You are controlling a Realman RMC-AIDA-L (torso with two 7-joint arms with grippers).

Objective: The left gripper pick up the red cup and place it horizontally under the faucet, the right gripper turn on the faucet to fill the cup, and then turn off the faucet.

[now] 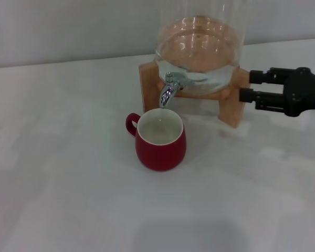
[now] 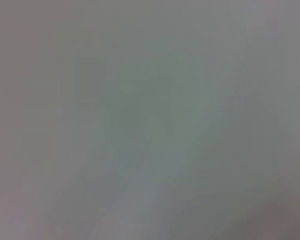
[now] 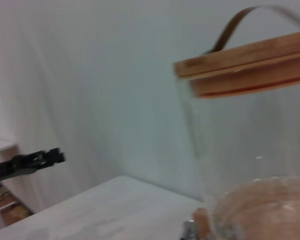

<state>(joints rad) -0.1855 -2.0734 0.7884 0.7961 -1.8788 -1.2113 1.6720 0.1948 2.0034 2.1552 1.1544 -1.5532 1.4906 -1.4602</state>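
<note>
Head view: one squat dark-red ceramic cup (image 1: 161, 140) upright on the white table (image 1: 68, 184), directly under the single small chrome faucet (image 1: 168, 89) of a glass water jar (image 1: 199, 47) on a wooden stand (image 1: 234, 102); at far right, the long black right gripper (image 1: 247, 86), fingers parted, grasping nothing, beside the stand. Left wrist view: only blank grey, left gripper unseen. Right wrist view: same jar with one wooden lid (image 3: 245, 62), close up.

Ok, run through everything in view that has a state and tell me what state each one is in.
red cup: upright on the table under the spout, released.
faucet: no stream visible.
glass dispenser: partly filled, lid on, on its wooden stand.
right gripper: open, beside the stand, touching nothing.
left gripper: open, in the air.
</note>
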